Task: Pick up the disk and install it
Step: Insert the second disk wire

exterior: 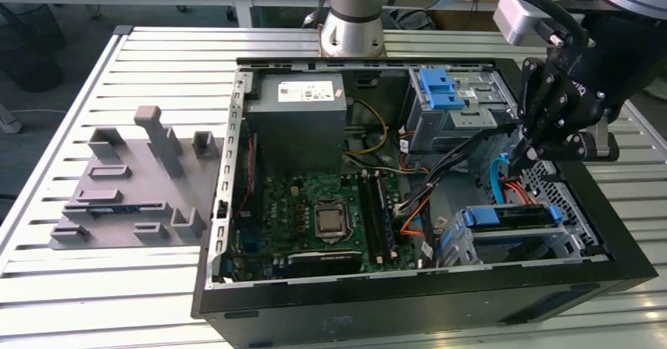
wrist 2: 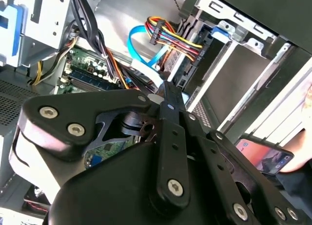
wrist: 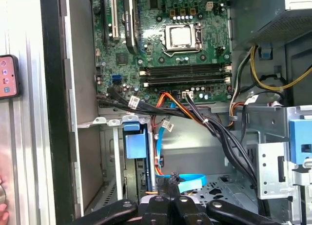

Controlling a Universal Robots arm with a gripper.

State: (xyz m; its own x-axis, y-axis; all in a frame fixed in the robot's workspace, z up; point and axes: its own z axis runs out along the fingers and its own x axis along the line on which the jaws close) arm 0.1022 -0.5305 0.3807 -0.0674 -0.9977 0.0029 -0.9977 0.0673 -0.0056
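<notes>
The disk (exterior: 508, 216), a flat drive in a bright blue frame, sits inside the lower drive cage at the front corner of the open computer case on the exterior view's right. In the first wrist view the disk (wrist: 136, 146) shows edge-on in that cage, with its blue frame end facing out. My gripper (exterior: 519, 159) hangs inside the case above and a little behind the cage, not touching the disk. Its black fingers are shut together, and in the first wrist view the gripper (wrist: 173, 182) tips rest next to a flat blue data cable (wrist: 192, 181).
Black and coloured cable bundles (wrist: 209, 127) cross the bay beside the gripper. The motherboard (exterior: 312, 216), power supply (exterior: 302, 111) and an upper cage with a blue latch (exterior: 443, 87) are in the case. A grey fixture (exterior: 136, 185) lies on the slatted table. A phone (wrist: 7, 76) is in a person's hand outside the case wall.
</notes>
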